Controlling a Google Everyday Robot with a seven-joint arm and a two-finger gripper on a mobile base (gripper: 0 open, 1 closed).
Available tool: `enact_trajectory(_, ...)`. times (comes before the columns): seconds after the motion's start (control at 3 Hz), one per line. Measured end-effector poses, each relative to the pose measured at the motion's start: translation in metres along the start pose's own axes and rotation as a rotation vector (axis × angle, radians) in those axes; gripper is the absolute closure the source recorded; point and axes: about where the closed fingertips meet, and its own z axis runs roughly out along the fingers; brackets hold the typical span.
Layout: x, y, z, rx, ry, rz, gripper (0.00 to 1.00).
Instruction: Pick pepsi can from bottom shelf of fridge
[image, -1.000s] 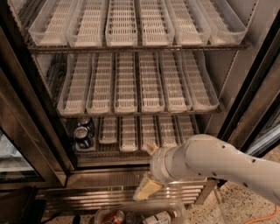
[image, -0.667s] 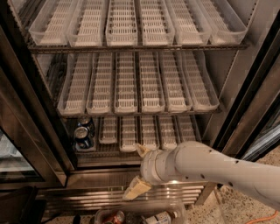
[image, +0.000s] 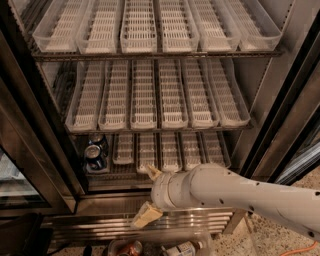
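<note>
Leftward, two cans (image: 95, 154); one gripper (image: 142, 196) below shelf (image: 124, 172).

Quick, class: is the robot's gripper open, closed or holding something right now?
Gripper: open, holding nothing, low in front of the fridge base, to the right of the pepsi can.

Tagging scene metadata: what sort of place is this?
Likely a shop or canteen drinks corner: a tall display fridge, racks of white lane trays, a pepsi can on the bottom shelf. The tool hangs open below that shelf.
</note>
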Motion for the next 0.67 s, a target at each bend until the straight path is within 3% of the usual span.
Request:
enact_trajectory(0.33,-0.002,-0.001,0.007,0.052,-0.024,0.009,0.00)
enact_trajectory(0.67,-0.010,0.002,0.027,0.139,-0.111,0.023,0.00)
